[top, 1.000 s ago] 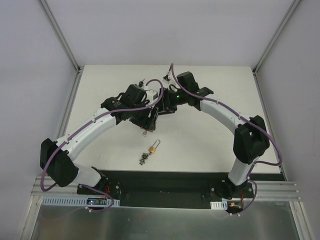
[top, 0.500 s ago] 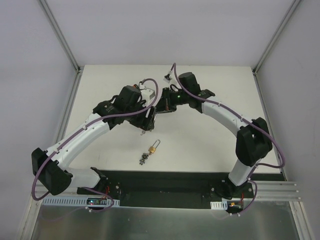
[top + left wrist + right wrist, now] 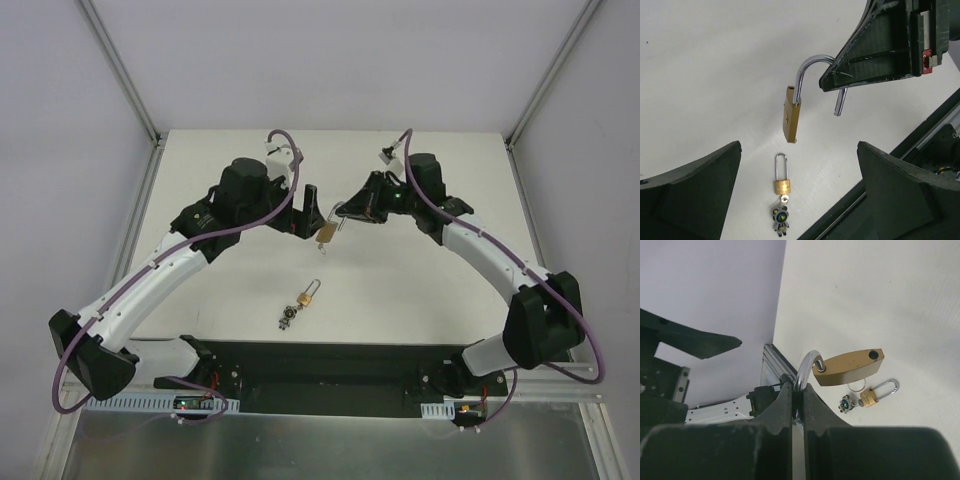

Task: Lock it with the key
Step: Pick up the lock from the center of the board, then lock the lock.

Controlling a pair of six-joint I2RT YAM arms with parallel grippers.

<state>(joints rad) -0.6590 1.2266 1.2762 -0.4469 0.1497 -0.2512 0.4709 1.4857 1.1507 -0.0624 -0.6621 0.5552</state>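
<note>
A large brass padlock point(image 3: 326, 232) with its shackle point(image 3: 812, 70) swung open hangs above the table. My right gripper point(image 3: 343, 212) is shut on the shackle point(image 3: 805, 367), and the brass body point(image 3: 850, 367) dangles below it. My left gripper point(image 3: 305, 212) is open and empty just left of the padlock point(image 3: 791, 120), with its jaws spread wide and not touching it. A thin ring point(image 3: 857, 386) shows under the body; I cannot tell whether it is attached. A key is visible in this padlock.
A small brass padlock point(image 3: 309, 295) with a bear keychain point(image 3: 286, 320) lies on the white table point(image 3: 420, 290) near the front edge. It also shows in the left wrist view point(image 3: 782, 182) and the right wrist view point(image 3: 875, 394). The black base rail point(image 3: 320, 365) runs along the near edge.
The two grippers were close together over the large padlock. They have drawn apart: the left has opened and risen, and the right has carried the padlock up and right.
</note>
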